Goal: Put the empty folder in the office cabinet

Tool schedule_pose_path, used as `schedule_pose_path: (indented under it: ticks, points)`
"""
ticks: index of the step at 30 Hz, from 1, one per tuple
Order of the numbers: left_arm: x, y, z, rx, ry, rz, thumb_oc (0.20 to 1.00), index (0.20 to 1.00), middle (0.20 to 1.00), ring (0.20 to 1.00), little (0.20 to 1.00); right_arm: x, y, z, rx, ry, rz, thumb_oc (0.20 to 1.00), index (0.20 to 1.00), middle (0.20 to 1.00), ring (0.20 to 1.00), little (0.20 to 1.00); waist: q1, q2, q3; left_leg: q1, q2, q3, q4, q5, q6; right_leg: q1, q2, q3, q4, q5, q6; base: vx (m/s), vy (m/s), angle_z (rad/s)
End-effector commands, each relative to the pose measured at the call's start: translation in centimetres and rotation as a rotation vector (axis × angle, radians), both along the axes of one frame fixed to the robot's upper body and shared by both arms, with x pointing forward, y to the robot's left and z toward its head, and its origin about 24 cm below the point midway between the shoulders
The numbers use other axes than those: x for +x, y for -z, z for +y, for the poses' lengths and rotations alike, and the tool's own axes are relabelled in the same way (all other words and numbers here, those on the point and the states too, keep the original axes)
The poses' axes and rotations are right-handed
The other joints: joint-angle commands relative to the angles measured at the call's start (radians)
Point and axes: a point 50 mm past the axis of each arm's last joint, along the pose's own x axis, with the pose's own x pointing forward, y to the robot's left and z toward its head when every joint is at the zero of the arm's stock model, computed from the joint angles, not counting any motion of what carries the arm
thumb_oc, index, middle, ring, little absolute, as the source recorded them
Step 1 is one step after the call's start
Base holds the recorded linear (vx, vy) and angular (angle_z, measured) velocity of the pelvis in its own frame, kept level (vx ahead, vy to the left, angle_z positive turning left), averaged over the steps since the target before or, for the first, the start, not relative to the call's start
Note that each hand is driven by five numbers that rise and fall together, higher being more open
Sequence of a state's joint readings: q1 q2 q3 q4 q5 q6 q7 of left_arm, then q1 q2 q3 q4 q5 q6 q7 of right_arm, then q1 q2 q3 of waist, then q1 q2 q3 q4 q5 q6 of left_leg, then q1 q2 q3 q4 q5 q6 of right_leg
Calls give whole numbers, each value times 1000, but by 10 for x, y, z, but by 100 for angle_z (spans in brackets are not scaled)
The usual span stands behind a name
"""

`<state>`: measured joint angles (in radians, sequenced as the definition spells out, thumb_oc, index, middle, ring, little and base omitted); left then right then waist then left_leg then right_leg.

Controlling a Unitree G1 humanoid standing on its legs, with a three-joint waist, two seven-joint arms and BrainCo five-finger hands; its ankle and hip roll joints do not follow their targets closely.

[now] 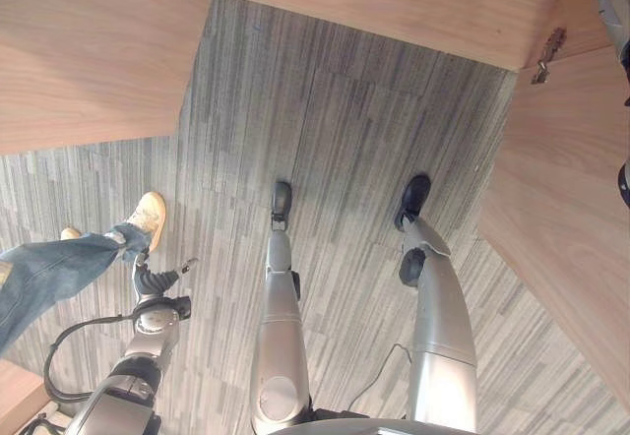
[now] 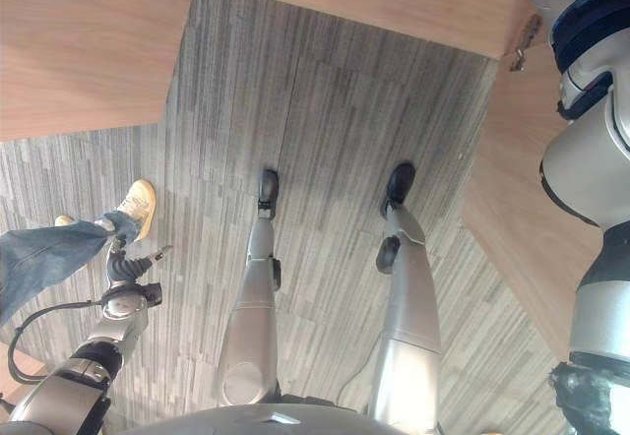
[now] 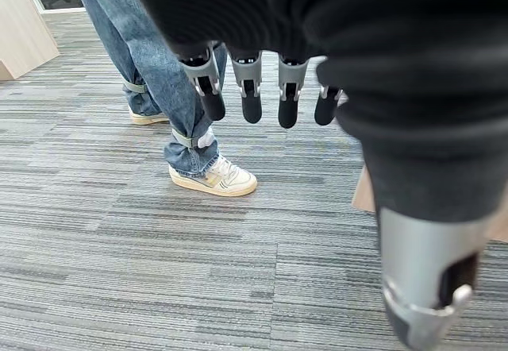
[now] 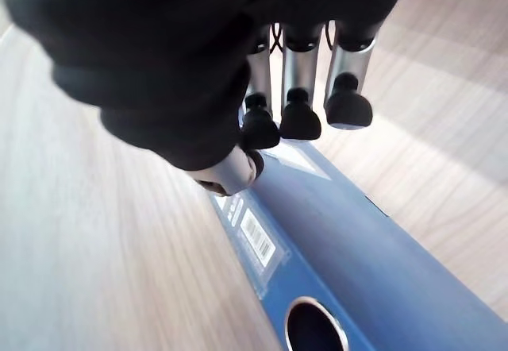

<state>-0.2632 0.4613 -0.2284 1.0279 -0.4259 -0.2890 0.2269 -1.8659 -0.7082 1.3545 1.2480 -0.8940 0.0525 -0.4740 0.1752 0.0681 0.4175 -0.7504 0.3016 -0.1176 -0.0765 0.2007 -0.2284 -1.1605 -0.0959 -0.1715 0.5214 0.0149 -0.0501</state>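
Wooden cabinet boards flank the blue folder, half cut off, pinched by the right hand.

No text can be read. The blue folder carries a white barcode label on its spine (its bars and small print are too blurred to make out).
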Motion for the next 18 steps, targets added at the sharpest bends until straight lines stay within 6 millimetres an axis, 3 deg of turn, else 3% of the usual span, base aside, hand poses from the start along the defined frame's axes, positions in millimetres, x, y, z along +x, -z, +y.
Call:
schedule_pose_path:
  ticks: [1,7,9,11,18]
  points:
    - [-18,-2,32,102,-71,56,1000,1000,1000,1000,1000,-9,-17,3,-63,18,-96,200,200,200,200,200,42,-48,-21,284,7,35,-11,-32,-33,-14,-33,95,52,-71,169,0,0,0]
    - [-18,-4,38,119,-85,59,1000,1000,1000,1000,1000,-9,-16,1,-72,25,-97,200,200,200,200,200,41,-54,-19,278,1,29,-11,-30,-33,-11,-40,93,57,-72,171,16,2,0]
    - [-19,-4,39,120,-92,56,1000,1000,1000,1000,1000,-10,-17,-2,-72,28,-103,200,200,200,200,200,44,-50,-29,283,5,30,-11,-46,-33,-11,-37,100,75,-116,179,96,-2,9]
    - [-20,-2,35,106,-93,53,1000,1000,1000,1000,1000,-10,-17,-8,-57,38,-100,200,200,200,200,200,46,-48,-25,277,5,29,-11,-34,-33,-19,-40,100,91,-119,177,6,-26,9]
    - [-16,1,28,88,-79,57,1000,1000,1000,1000,1000,-8,-13,0,-24,-11,-67,200,200,200,200,200,44,-38,-21,271,8,33,-11,-41,-33,-25,-38,97,103,-130,172,3,-6,-1]
